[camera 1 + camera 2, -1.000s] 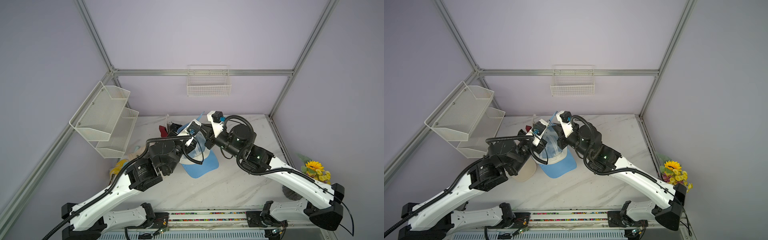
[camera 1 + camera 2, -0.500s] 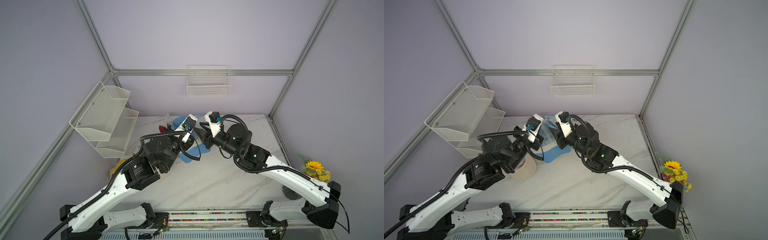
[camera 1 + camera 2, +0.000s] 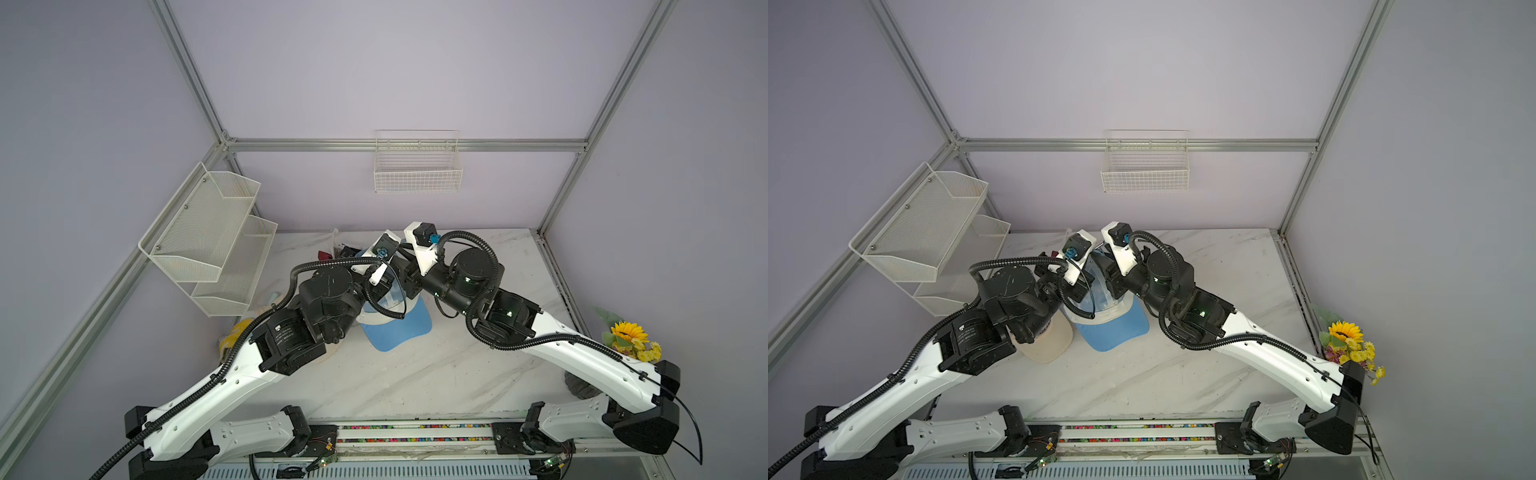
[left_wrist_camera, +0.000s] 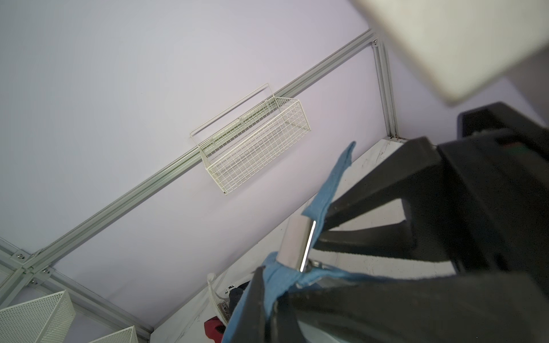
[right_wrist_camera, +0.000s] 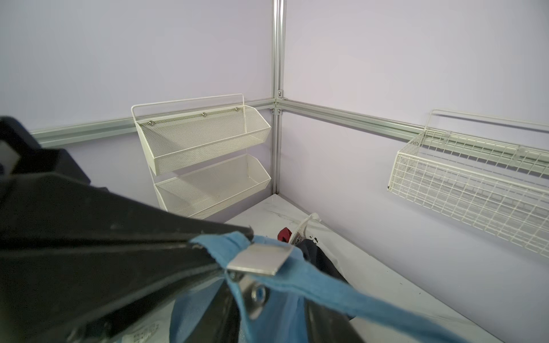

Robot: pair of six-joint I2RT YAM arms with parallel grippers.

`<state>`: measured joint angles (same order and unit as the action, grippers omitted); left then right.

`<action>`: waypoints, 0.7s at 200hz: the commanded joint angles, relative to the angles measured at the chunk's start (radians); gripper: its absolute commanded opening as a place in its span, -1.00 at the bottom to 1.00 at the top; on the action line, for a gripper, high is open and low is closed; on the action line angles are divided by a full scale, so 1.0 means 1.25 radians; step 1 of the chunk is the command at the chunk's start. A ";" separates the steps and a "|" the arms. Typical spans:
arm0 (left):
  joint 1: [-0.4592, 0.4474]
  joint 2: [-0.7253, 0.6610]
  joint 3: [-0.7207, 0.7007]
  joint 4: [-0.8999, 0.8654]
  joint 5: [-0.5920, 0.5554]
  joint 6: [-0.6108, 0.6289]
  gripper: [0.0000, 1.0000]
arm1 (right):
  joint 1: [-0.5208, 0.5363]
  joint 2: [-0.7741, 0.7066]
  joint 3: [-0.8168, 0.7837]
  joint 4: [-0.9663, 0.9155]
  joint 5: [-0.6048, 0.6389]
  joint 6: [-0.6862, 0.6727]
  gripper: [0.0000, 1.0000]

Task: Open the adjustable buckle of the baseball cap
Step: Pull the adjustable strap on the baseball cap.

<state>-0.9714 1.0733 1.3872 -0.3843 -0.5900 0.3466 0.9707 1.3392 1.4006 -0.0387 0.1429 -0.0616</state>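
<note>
My left claw (image 4: 270,286) is clamped tight on the cap's blue strap (image 4: 334,181), just beside the metal buckle (image 4: 297,246). On the buckle's other side my right claw (image 4: 325,231) has its jaws apart. The strap's free end lies against its upper finger, and it grips nothing. The baseball cap (image 3: 397,330) sits under both wrists with its brim toward the rig's base, over the marble table (image 3: 415,374). I can't tell whether the cap rests on the table.
</note>
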 commanded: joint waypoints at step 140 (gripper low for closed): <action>0.014 -0.045 -0.008 -0.024 0.047 -0.065 -1.00 | 0.005 -0.013 0.017 0.073 0.100 -0.021 -1.00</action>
<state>-0.9623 1.0645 1.3876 -0.4210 -0.5323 0.2943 0.9718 1.3388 1.4002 0.0013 0.2192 -0.0765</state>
